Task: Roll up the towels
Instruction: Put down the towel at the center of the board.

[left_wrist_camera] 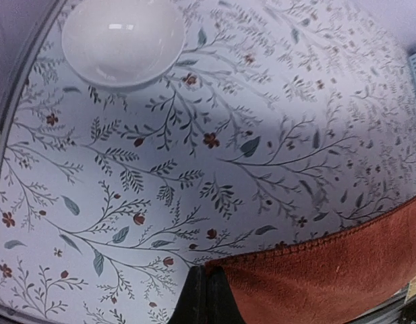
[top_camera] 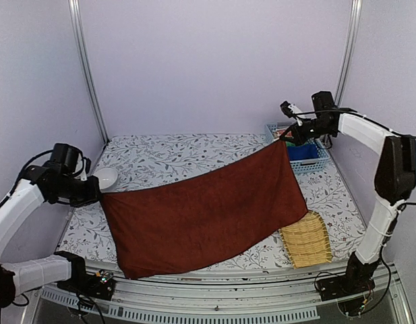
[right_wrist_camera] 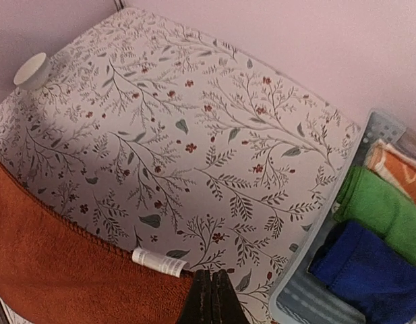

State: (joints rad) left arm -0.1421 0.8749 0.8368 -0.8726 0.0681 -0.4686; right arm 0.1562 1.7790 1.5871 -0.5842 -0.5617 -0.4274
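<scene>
White-shelled arms with black joints (thin black cables looping alongside).

Bowl, basket, mat at edges of towel

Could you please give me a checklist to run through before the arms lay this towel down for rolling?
1. Left gripper shut on one upper corner of the rust-red terry towel: ok.
2. Right gripper shut on the other upper corner, beside the white label: ok.
3. Top edge stretched straight between the two grippers: ok.
4. White round bowl apart from the towel: ok, though close to the left corner.
5. Yellow woven mat free of the towel's edge: cannot tell; the two meet in the top view.
</scene>
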